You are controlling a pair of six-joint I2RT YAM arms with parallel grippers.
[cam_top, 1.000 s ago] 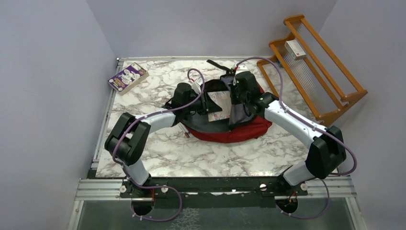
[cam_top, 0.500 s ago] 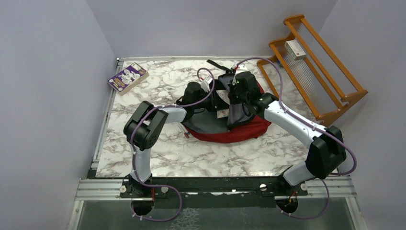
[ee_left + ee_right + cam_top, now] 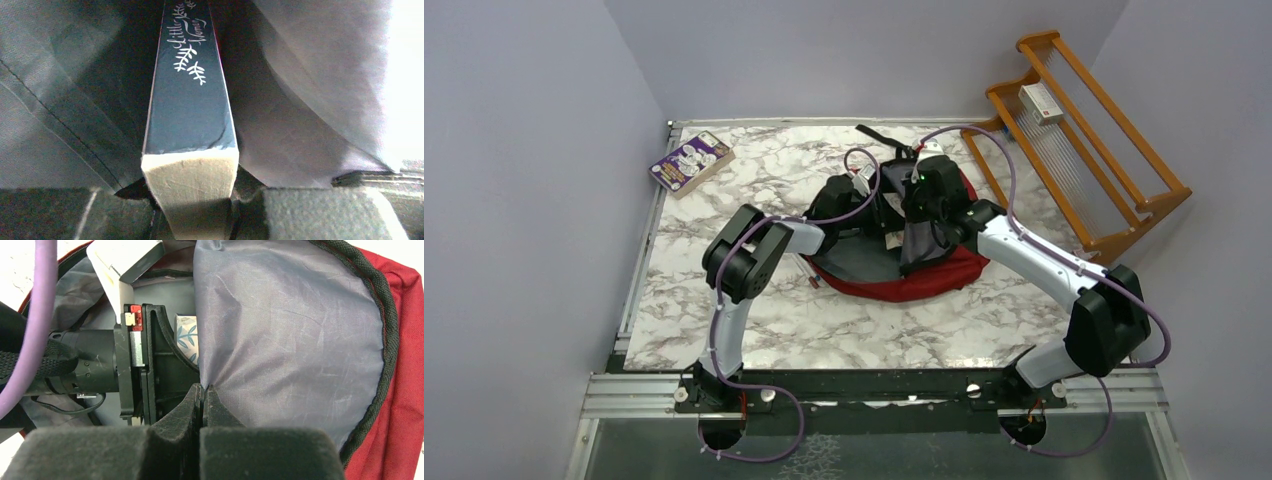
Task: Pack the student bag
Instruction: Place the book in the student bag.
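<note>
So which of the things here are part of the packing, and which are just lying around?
In use: student bag, its grey lining pinched by the right gripper; Little Women book, clamped in the left gripper inside the bag.
Lying about for now: purple book, far left; wooden rack, right, with a small box on it.

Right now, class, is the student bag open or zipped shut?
Open. The student bag has its grey flap pinched back by the right gripper, and the left gripper holds a book inside it.
</note>
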